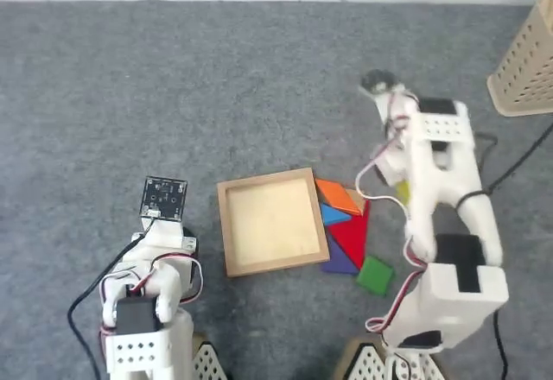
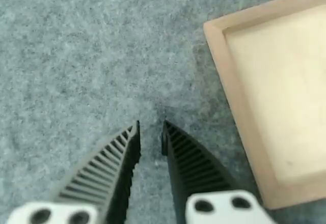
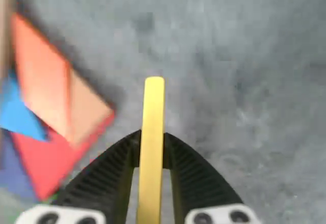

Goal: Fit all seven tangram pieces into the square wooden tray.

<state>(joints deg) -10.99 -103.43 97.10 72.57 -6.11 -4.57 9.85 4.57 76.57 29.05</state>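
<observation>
Grey carpet-like fabric (image 1: 259, 78) is spread over the whole table, and a pale strip of wall is seen along its far edge. The right arm (image 1: 449, 216) is stretched forward on the right of the high view, while the left arm (image 1: 147, 302) is folded low near the front left corner. The square wooden tray (image 1: 227, 224) is set at the middle of the table, and nothing is seen lying in it; one corner of it is also seen just beside the left gripper. A beige perforated basket (image 1: 527, 60) is placed at the far right edge.

Six pieces are clustered against the tray's right side: a red piece (image 1: 352, 235), an orange piece (image 1: 337, 195) with a paler orange piece (image 1: 356, 199) touching it, a purple piece (image 1: 339, 261), a green piece (image 1: 375, 275) at the near end, and a blue piece (image 1: 333, 216) wedged between orange and red.

The yellow piece (image 3: 153, 132) is clamped on edge in the right gripper (image 3: 152, 135), its far end projecting past the fingertips, just right of the cluster. The left gripper (image 2: 151, 127) is held over bare fabric beside the tray, its jaws parted by a narrow gap with nothing between them.
</observation>
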